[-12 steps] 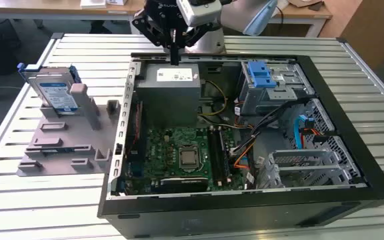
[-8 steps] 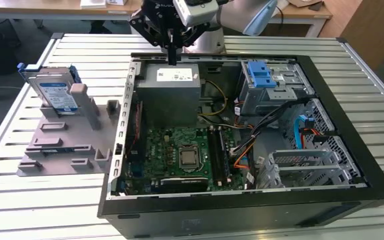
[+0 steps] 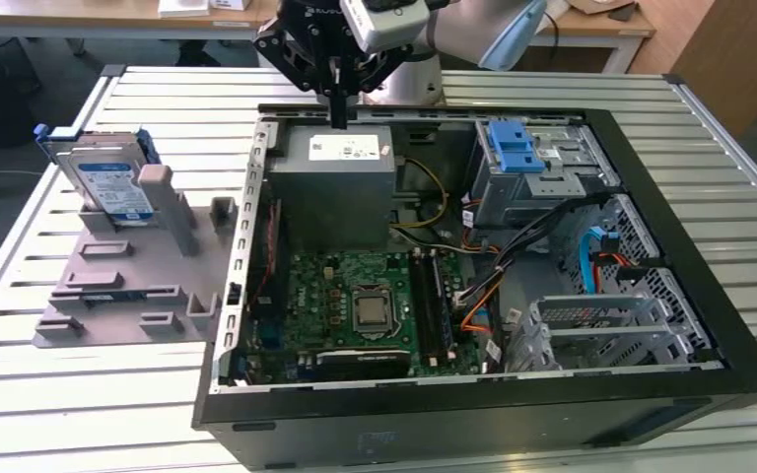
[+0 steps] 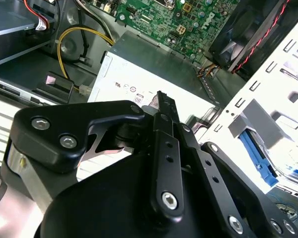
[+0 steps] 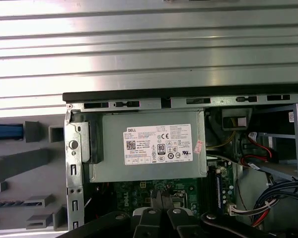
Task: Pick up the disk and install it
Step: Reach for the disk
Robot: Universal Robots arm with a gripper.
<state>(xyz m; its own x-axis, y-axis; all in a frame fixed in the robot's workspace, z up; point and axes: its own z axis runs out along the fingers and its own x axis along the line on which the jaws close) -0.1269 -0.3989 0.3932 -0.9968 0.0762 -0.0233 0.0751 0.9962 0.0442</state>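
The task is sitting at its very start: nothing is picked up yet and nothing is installed. The disk (image 3: 109,182) is standing on edge in the grey rack (image 3: 115,296) on the surface (image 3: 694,128). It is well apart from the fingers (image 3: 339,116), off toward the exterior view's left of them and outside the case (image 3: 484,394). By my judgement, both the pick and the install are waiting to be done.

The fingers are pressing together into one thin black tip, gripping nothing. They are hanging over the far rim of the case and pointing down at the grey box (image 3: 339,163) with the white sticker, which is lying right beneath them. They appear to be clear of it, though I cannot tell the gap for sure. In the first wrist view the box (image 5: 149,144) is lying just beyond the fingers (image 5: 160,201). In the second wrist view the fingers (image 4: 164,101) are crossing in front of its sticker.

Toward the exterior view's right of the fingers, inside the case, the cage (image 3: 563,148) with two blue tabs is sitting near the far wall. The empty metal cage at the near right of the case, by the loose blue cable, is, I judge, where the disk is meant to go.
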